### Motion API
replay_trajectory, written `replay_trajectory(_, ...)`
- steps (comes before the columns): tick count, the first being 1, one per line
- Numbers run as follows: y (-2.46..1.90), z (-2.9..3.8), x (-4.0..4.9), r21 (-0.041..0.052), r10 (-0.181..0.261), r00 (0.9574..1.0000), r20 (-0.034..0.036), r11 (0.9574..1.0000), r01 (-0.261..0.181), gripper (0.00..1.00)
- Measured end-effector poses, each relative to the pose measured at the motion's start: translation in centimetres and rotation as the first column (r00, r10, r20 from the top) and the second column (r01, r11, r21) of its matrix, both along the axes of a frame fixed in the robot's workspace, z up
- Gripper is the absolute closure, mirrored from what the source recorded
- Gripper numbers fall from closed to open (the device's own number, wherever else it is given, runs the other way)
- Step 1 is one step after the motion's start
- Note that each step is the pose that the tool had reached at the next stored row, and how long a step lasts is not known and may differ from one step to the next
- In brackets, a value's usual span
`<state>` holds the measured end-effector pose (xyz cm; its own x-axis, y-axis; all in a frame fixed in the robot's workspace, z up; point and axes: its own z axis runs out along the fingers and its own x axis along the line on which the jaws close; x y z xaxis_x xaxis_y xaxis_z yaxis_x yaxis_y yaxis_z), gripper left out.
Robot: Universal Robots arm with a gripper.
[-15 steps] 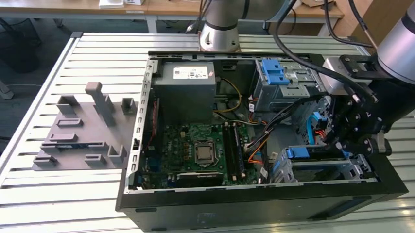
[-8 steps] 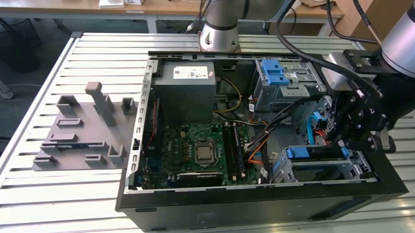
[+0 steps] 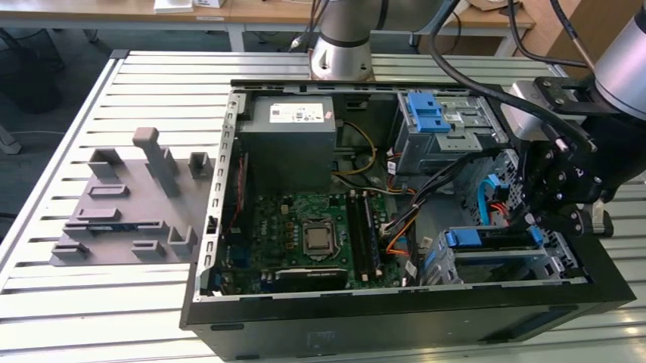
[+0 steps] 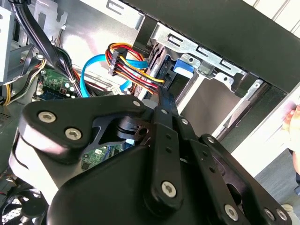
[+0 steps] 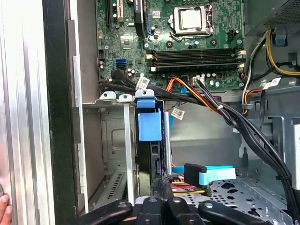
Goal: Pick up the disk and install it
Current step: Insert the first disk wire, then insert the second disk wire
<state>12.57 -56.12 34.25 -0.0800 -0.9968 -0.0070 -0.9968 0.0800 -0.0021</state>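
Blue plastic marks the disk (image 5: 150,126) in the first wrist view: its carrier bracket stands on edge inside a metal drive bay (image 5: 117,154) at the corner of the open computer case (image 3: 404,318), and the dark body of the drive goes down behind the blue tab. In the exterior view the same blue bracket (image 3: 470,238) sits in the bay near the case's front corner, on the exterior view's right. The end effector (image 3: 550,204) hangs over this corner, just beside the bay, with its black linkage inside the case. In the first wrist view its fingers (image 5: 165,187) are drawn narrow, close together, right next to the edge of the disk; whether they press the disk I cannot tell. A red, yellow and black cable bundle (image 4: 133,65) and a blue flat cable (image 4: 93,63) pass near the fingertips in the second wrist view. The green motherboard (image 3: 313,234) lies on the case floor, and the grey power supply (image 3: 293,125) is at the far end. A grey fixture plate (image 3: 131,204) rests on the slatted metal desk (image 3: 101,302), right beside the case, on the exterior view's left. A person's fingers are over the metal desk.
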Motion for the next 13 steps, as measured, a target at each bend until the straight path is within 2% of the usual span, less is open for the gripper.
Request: replay_trajectory(13,0.00,0.00,0.00,0.0002,-0.001,1.0000,0.0000,1.0000,0.001,0.89)
